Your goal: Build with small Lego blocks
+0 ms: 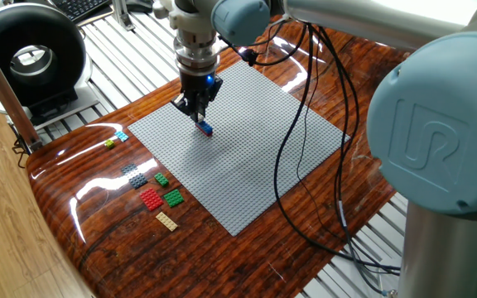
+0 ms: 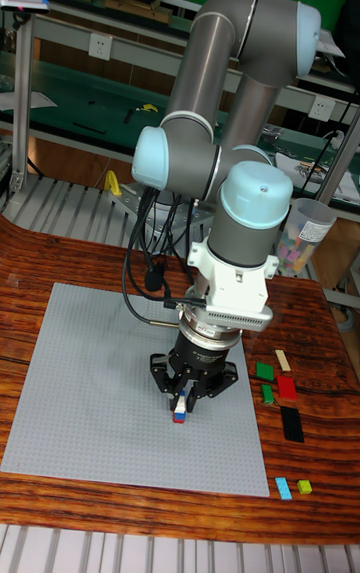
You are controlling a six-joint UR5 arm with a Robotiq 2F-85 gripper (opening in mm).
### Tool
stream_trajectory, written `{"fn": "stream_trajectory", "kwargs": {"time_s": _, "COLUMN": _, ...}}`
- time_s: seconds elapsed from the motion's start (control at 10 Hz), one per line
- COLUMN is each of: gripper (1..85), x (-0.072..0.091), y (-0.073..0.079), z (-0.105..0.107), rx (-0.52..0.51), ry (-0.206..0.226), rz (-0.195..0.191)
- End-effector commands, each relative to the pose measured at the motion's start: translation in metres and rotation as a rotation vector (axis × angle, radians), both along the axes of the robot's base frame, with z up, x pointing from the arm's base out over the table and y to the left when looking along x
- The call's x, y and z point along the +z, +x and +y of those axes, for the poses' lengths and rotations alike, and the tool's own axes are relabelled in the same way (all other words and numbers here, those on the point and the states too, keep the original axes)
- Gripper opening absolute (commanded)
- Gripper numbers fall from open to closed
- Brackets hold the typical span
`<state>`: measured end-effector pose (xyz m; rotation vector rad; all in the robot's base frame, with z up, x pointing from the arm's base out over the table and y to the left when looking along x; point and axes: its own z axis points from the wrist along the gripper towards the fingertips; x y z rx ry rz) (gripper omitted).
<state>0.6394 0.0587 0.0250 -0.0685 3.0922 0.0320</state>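
Note:
A small blue and red Lego block (image 1: 206, 128) (image 2: 179, 416) sits on the large grey baseplate (image 1: 247, 165) (image 2: 90, 403), left of its middle. My gripper (image 1: 199, 117) (image 2: 180, 401) hangs over it, pointing straight down, its fingertips only slightly apart and the block between them. More small Lego blocks lie on the wooden table beside the plate: cyan (image 1: 122, 135), yellow-green (image 1: 110, 143), dark grey (image 1: 135, 175), two green (image 1: 173, 197), red (image 1: 150, 199) (image 2: 287, 388) and tan (image 1: 166, 220).
Black cables (image 1: 305, 124) hang from the arm over the baseplate's right half. A black round device (image 1: 27, 58) stands beyond the table's left corner. A clear cup (image 2: 300, 233) with coloured bricks stands behind the arm. The robot's base (image 1: 437, 165) fills the right side.

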Motion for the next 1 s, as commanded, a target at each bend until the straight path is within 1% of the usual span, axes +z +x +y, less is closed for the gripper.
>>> {"fn": "stream_trajectory", "kwargs": {"time_s": 0.0, "gripper": 29.0, "x": 0.0017, "y": 0.0006, "z": 0.0017, "rx": -0.002, "ry": 0.012, "rz": 0.0}}
{"fn": "stream_trajectory", "kwargs": {"time_s": 0.3, "gripper": 29.3, "x": 0.0032, "y": 0.0022, "z": 0.0041, "rx": -0.002, "ry": 0.013, "rz": 0.001}}
{"fn": "stream_trajectory", "kwargs": {"time_s": 0.5, "gripper": 29.7, "x": 0.0063, "y": 0.0045, "z": 0.0044, "rx": -0.004, "ry": -0.004, "rz": 0.01}}
{"fn": "stream_trajectory", "kwargs": {"time_s": 0.9, "gripper": 29.7, "x": 0.0042, "y": 0.0079, "z": 0.0056, "rx": 0.007, "ry": 0.0, "rz": 0.003}}
